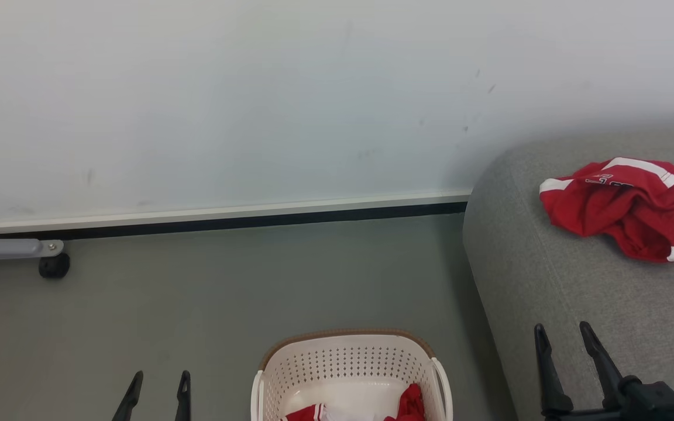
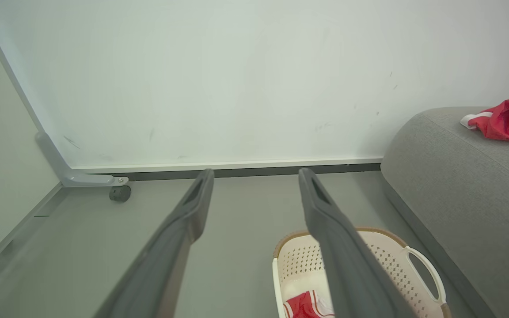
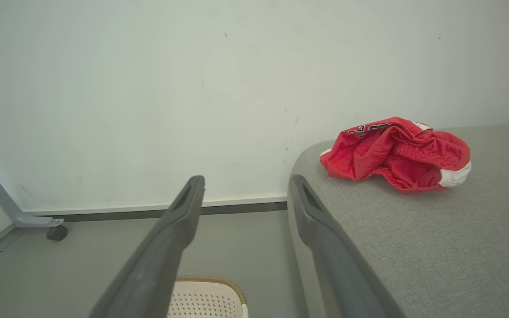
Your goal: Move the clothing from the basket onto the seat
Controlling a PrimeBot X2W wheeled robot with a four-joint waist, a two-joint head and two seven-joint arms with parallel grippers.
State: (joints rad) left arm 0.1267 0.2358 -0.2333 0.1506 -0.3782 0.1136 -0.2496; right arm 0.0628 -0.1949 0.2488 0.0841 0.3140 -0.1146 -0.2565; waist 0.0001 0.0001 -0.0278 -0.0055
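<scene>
Your left jaws are spread wide with nothing between them, down at 7 o'clock in the head view. Their dark fingers (image 1: 183,397) point up in front of the grey floor (image 1: 196,292). Your right jaws are spread wide too and hold nothing. They sit at 5 o'clock, and you see them against the grey seat (image 1: 547,280). Between the two, at 6 o'clock, the basket (image 1: 346,356) stands on the floor, near the seat. Some red clothing (image 1: 410,403) with a bit of white lies in the bottom of it. Farther off, at 3 o'clock, one more red garment (image 1: 623,204) with white trim lies bunched up on top of the seat, well apart from both jaws. Behind it all stands the white wall (image 1: 255,105). At 9 o'clock a small black wheel (image 1: 54,266) on a grey leg rests on the floor.
</scene>
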